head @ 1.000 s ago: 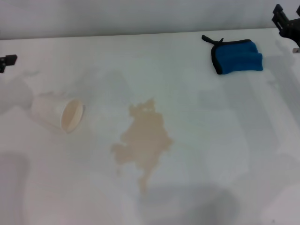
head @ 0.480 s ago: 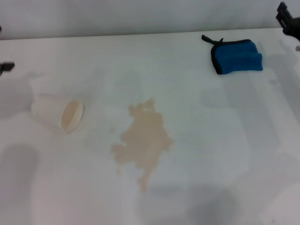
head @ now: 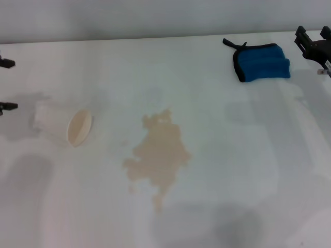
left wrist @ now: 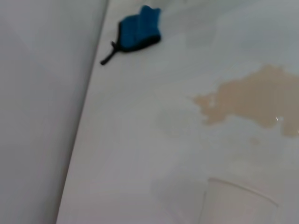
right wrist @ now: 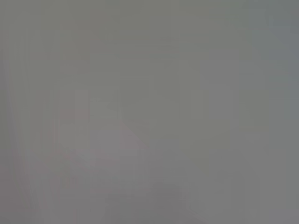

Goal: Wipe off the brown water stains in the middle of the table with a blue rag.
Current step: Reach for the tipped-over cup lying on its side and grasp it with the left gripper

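Starting at the robot's left, the left claw (head: 4,85) shows only as two dark tips at the table's (head: 248,170) edge, spread well apart and holding nothing. Just beside it, toward the middle, a white paper cup (head: 62,124) lies on its side with its mouth facing the spill. Farther right, well apart from both claws, the brown water stains (head: 158,155) sit mid-table, a ragged tan puddle with a thin tail. Right again, the blue rag (head: 261,63) lies folded near the far edge, its black loop pointing away from the right claw (head: 313,44), which hovers just beside it; whether that claw is spread or closed I cannot tell, and it holds nothing. Likely risks: a shallow pinch could lift only one fold, so the rag unfurls; a wide sweep could knock the cup. No brand, label or writing is readable anywhere
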Robot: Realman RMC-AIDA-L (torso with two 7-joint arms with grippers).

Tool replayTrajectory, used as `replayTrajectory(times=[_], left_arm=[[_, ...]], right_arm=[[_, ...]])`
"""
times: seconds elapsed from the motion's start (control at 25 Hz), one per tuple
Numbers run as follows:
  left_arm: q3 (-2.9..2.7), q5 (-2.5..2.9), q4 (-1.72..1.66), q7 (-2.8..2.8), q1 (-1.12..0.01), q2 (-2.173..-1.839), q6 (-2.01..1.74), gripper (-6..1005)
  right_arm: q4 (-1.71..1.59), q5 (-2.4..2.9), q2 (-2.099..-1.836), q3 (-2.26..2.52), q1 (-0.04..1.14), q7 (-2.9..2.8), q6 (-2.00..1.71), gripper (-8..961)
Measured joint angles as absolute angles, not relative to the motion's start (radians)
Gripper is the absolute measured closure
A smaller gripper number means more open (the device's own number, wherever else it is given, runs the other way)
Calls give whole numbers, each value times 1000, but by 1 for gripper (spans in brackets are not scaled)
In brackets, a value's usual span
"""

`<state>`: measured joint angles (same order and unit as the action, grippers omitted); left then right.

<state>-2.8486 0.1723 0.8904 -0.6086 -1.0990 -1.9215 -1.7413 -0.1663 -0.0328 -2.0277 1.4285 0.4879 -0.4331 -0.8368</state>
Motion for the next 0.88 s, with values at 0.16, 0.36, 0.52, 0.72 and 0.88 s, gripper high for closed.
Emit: replayTrajectory(times=[0.16, 0.36, 0.52, 0.72, 0.88], left_arm=[[-2848, 218, 890, -552, -1121, -1950, -1674, 170], [-2848, 279, 887, -517, -1161, -2001, -1580, 174], [-2848, 297, 869, -485, -1178, -2027, -1524, 178], [-2848, 341, 821, -482, -1194, -2037, -1505, 182], [-2848, 390, 791, -489, -1201, -2050, -1455, 186]], right_arm=[[-173, -33, -2028, 1431, 490, -440, -837, 274], [-179, -34, -2028, 1427, 493, -446, -837, 273], [-178, -34, -2028, 1426, 494, -451, -837, 273], [-171, -36, -2028, 1422, 486, -452, -837, 273], [-171, -36, -2028, 1420, 485, -452, -838, 273]])
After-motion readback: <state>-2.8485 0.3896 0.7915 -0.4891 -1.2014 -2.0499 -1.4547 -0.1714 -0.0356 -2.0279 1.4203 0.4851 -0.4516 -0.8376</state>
